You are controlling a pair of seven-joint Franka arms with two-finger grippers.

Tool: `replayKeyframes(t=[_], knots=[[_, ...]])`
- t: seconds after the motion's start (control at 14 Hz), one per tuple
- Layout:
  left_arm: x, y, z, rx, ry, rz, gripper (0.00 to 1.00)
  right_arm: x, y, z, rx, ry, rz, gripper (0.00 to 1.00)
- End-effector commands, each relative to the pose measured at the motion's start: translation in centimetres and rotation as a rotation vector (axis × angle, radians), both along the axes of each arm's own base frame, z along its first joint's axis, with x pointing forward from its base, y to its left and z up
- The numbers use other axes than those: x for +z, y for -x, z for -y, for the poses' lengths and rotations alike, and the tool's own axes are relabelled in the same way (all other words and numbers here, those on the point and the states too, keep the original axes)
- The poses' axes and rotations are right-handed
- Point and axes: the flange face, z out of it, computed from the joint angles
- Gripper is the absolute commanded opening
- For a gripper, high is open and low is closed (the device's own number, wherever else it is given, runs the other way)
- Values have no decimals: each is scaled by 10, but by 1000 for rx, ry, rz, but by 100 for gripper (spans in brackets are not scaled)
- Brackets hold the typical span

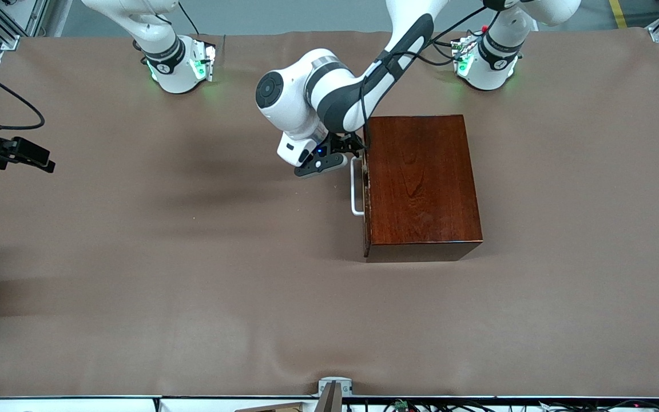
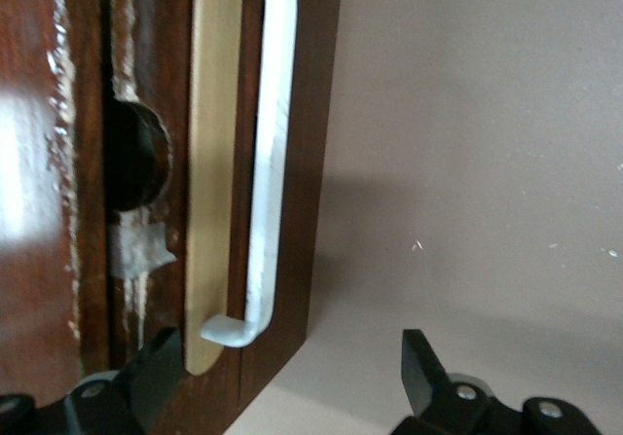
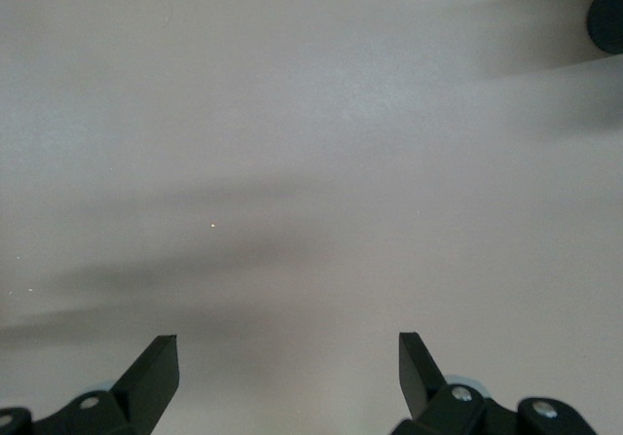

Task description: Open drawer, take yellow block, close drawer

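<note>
Mahogany box: one | drawer: one, shut | left tool wide | right tool wide

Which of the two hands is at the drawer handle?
The left hand, open at the white handle of the closed drawer. The right hand, also open, waits over bare table.

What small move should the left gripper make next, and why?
Probably ease the left gripper forward until its open fingers straddle the white handle, then close. The drawer looks shut or nearly so, and the fingers are not yet around the bar. The right gripper waits open over bare table.
</note>
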Motion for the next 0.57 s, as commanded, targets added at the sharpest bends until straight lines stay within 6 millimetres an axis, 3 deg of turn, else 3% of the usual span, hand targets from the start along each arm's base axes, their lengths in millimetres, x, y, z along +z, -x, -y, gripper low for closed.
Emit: replayKeyframes(t=[0.0,0.21,0.5], knots=[[9,-15,-2,-32,6,36,100,3,1,1,7,8,0,100],[5,-12,1,-121,-23,47,100,4,1,1,7,8,2,100],[-18,-14,4,-193,-35,32,100,3,0,1,8,8,2,100]])
